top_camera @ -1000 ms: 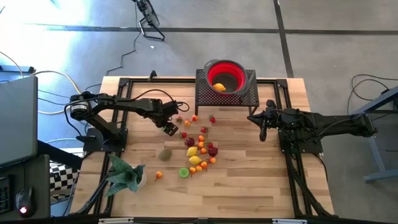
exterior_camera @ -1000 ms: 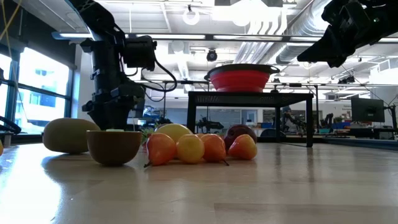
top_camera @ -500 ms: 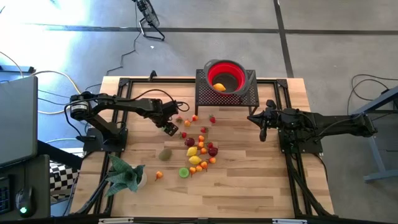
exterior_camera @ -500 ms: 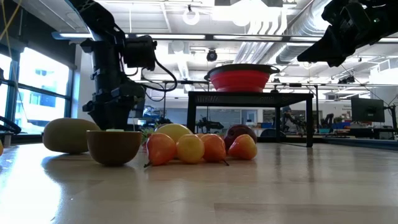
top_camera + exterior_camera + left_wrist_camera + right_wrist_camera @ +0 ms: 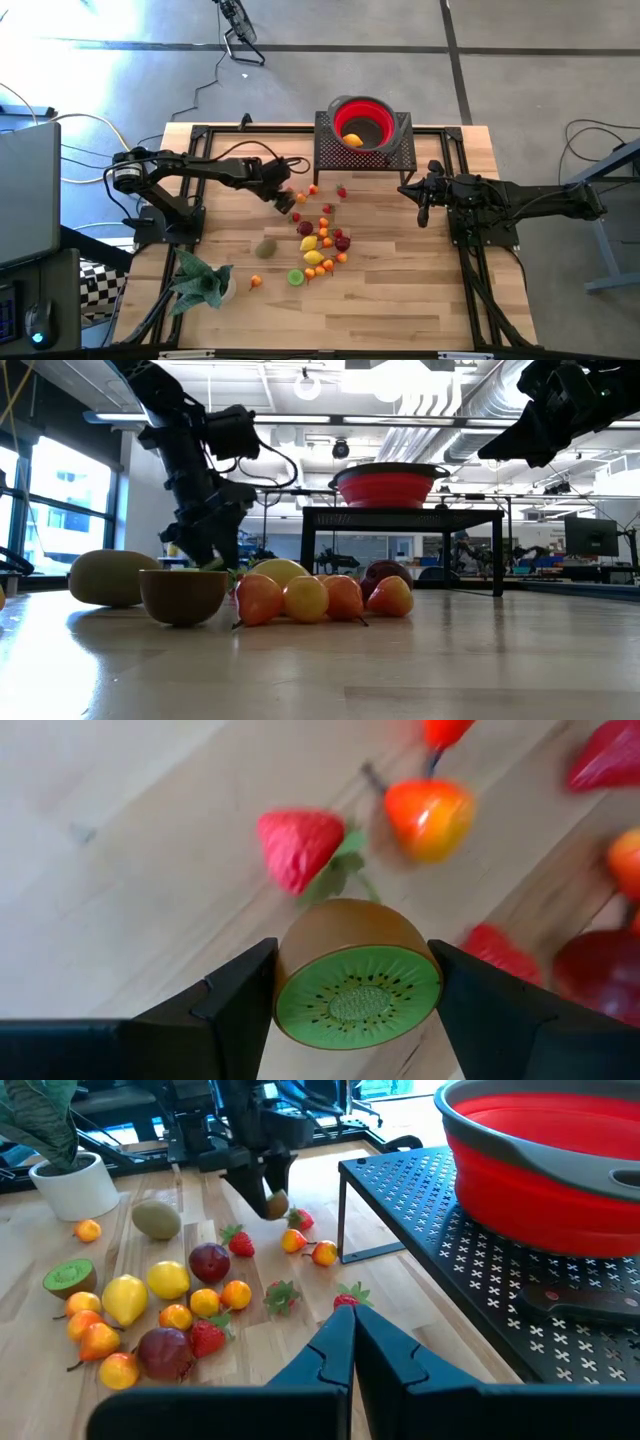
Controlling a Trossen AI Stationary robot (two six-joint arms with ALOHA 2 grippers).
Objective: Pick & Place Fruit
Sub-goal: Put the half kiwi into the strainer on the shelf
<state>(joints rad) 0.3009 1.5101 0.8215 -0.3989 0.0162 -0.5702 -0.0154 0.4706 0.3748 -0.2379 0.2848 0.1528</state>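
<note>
The left gripper [image 5: 283, 199] clamped a halved brown toy kiwi [image 5: 356, 973] between its dark fingers [image 5: 235, 1000], the smooth green seeded cut face turned toward the wrist, above the wooden table [image 5: 400, 290] at the back left edge of the scattered glossy plastic fruit [image 5: 318, 240]. The red collapsible bowl [image 5: 362, 120] on its black perforated stand [image 5: 364, 152] lay onward, right and rearward. The right gripper [image 5: 347, 1342] waited beside that stand, jaws shut and empty.
</note>
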